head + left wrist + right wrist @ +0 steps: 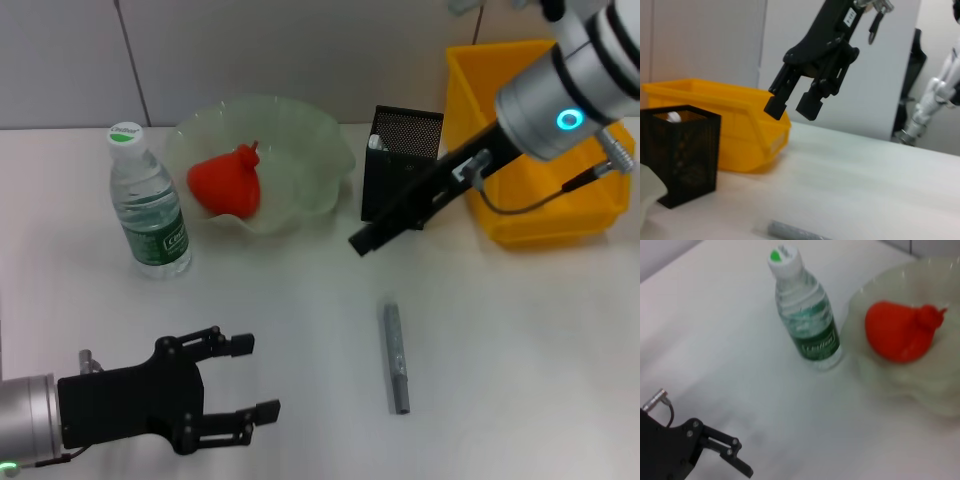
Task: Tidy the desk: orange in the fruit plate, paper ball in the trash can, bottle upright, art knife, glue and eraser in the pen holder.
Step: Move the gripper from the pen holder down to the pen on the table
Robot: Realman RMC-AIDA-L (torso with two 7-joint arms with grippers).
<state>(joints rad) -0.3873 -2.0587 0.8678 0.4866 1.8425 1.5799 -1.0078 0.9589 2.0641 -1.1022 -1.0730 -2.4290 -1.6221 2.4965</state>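
The orange (227, 183) already sits in the fruit plate (310, 140) near the counter's (520, 340) far edge, and the bottle (148, 205) stands upright just beside the plate, toward the left. A grey stick-shaped item, probably the art knife (396, 357), lies loose on the counter's middle, nearer the front edge. The pen holder (400, 150) stands at the far side, next to the yellow trash can (470, 90).

The right tool (362, 241) hangs above the counter in front of the pen holder, its jaws slightly apart and empty. The left tool (250, 378) waits at the front-left corner, fingers spread, holding nothing.

The risk, as I judge it: the knife is thin and lies flat, so closing jaws may skid it away or tip it. Coming down, the right arm could also clip the light mesh holder and knock it over.
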